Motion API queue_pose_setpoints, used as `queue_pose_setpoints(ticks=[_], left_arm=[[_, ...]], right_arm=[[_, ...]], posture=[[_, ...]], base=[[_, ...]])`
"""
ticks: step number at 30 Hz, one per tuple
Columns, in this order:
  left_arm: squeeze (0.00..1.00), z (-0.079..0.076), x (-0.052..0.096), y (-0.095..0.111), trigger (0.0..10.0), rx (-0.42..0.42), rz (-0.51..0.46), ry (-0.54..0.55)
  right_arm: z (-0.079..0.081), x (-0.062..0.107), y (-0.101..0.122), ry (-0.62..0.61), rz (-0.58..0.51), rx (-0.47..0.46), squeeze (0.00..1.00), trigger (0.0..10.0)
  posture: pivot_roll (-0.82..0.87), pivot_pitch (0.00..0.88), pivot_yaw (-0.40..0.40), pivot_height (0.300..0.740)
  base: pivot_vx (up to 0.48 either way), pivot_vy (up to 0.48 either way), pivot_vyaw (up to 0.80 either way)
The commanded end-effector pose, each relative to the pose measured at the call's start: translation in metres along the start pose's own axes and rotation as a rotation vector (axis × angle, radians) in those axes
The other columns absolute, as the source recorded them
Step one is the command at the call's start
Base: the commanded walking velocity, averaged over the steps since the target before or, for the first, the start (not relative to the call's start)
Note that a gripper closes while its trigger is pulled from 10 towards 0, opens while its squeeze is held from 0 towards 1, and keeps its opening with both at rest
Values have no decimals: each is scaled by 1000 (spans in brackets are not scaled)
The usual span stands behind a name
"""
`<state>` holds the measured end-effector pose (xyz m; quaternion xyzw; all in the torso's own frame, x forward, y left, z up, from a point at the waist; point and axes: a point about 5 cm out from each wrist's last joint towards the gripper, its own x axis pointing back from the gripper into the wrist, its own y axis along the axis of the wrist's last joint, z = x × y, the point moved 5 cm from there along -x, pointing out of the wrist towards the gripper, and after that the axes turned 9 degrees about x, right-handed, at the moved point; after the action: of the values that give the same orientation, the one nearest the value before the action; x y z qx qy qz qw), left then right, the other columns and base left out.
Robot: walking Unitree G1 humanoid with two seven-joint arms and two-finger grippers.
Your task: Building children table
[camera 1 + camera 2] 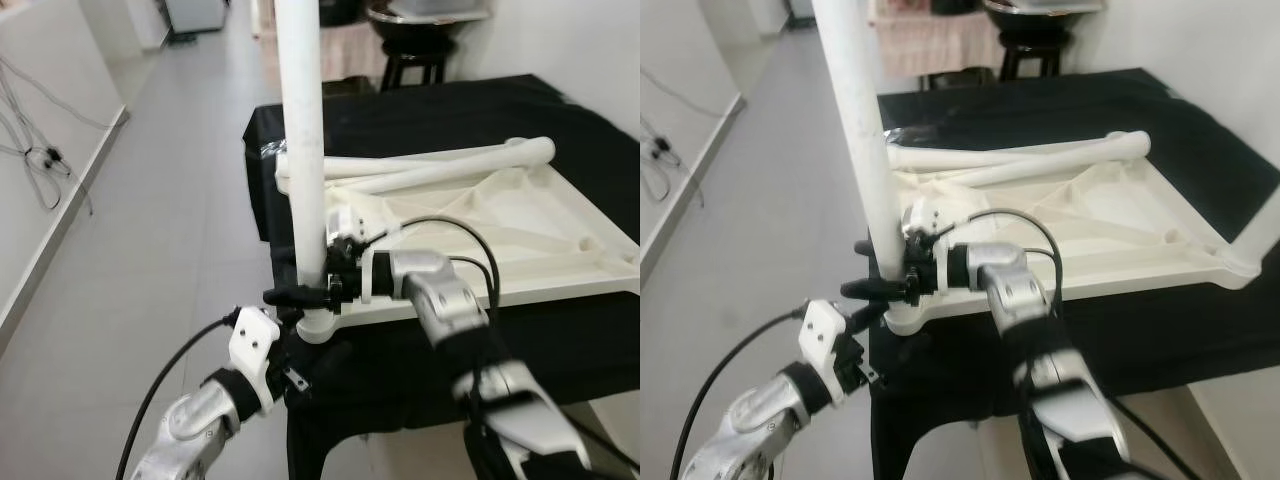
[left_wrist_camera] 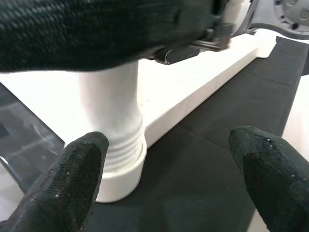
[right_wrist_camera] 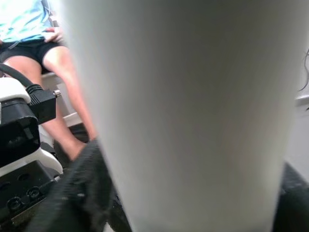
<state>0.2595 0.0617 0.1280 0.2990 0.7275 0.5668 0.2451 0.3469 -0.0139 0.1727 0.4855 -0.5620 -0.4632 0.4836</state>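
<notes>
Right gripper point(image 1: 312, 292) clamped low on upright leg point(image 1: 303, 150), just above tabletop point(image 1: 520, 225) corner socket. Left gripper point(image 2: 164, 179) open, fingers either side of threaded base. Probably light, stiff, smooth plastic; best held low, near the thread.

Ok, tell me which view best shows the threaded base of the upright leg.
Left wrist view: the upright leg's threaded base sits large and sharp in the tabletop's corner socket. Both eye views show it small, partly behind the right gripper. Right wrist view shows just blurred shaft.
</notes>
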Motion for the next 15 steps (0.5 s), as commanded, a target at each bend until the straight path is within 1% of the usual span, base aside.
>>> queue_pose_setpoints(ticks=[1,4,7,9,10,12,13,14,15], left_arm=[[0,0,2,-12,10000,45,48,-1],[0,0,2,-15,10000,21,56,15],[0,0,2,-15,10000,21,56,15],[0,1,1,-16,10000,14,55,26],[0,1,-2,-15,10000,10,48,26],[0,1,-2,-15,10000,10,48,26],[0,0,-4,-14,10000,10,41,25],[0,-1,-7,-9,10000,24,17,20],[0,-2,-8,-5,10000,34,1,15]], right_arm=[[5,-7,-4,52,19,-14,0,0],[4,-4,-4,84,36,-37,0,0],[4,-4,-4,84,36,-37,0,0],[1,-2,-4,71,47,-42,0,0],[-3,3,-9,32,72,-36,0,0],[-3,3,-9,32,72,-36,0,0],[-6,10,-15,-24,87,-27,0,0],[-15,14,-39,-337,165,-79,0,0],[-21,25,-57,-569,231,-114,0,0]], posture=[[69,72,12,740],[77,71,2,740],[77,71,2,740],[77,71,2,740],[57,67,-2,740],[57,67,-2,740],[43,71,1,740],[24,85,-3,740],[24,85,-3,740]], base=[[0,0,0],[0,0,0],[0,0,0],[0,0,0],[0,0,0],[0,0,0],[0,0,0],[0,0,0],[0,0,0]])
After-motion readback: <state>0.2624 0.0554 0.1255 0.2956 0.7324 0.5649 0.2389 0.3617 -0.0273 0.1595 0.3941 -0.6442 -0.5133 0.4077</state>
